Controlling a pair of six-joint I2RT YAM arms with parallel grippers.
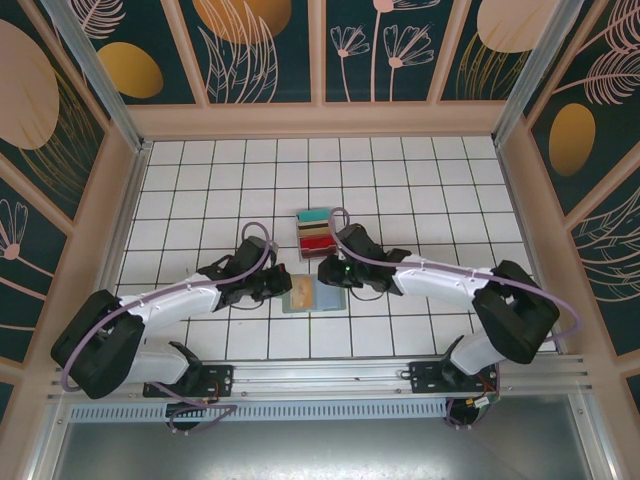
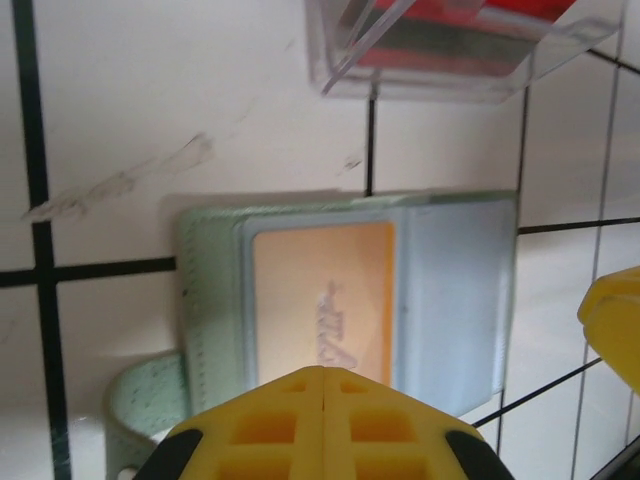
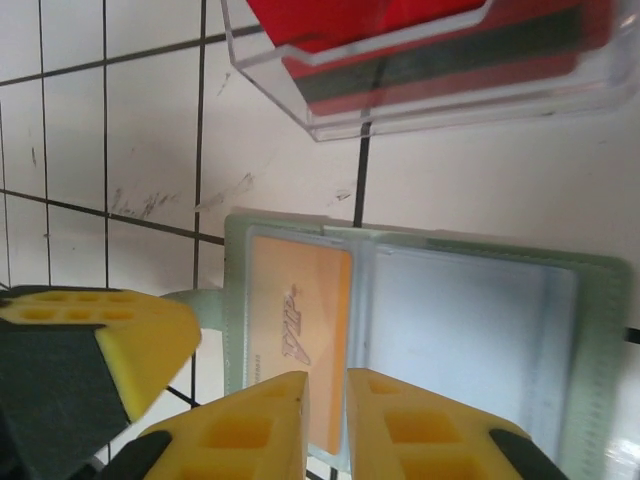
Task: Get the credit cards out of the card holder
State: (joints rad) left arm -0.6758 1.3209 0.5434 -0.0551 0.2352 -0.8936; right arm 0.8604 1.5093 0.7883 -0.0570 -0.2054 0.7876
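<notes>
The card holder (image 1: pixel 328 298) lies open and flat on the white tiles between the two arms, a grey-green half beside a light-blue half (image 2: pixel 455 300) (image 3: pixel 470 330). An orange credit card (image 1: pixel 303 293) (image 2: pixel 320 300) (image 3: pixel 300 330) sits in its grey-green half. My left gripper (image 1: pixel 291 284) (image 2: pixel 322 375) is nearly shut, its tips close together, at the card's near edge. My right gripper (image 1: pixel 325 272) (image 3: pixel 326 390) hangs over the card's edge by the fold, jaws a narrow gap apart, with the card showing through the gap.
A clear tray (image 1: pixel 318 233) (image 2: pixel 450 50) (image 3: pixel 430 60) with a stack of teal, tan and red cards stands just beyond the card holder. A grey-green strap loop (image 2: pixel 140 400) sticks out at the holder's side. Cage walls ring the tiled floor.
</notes>
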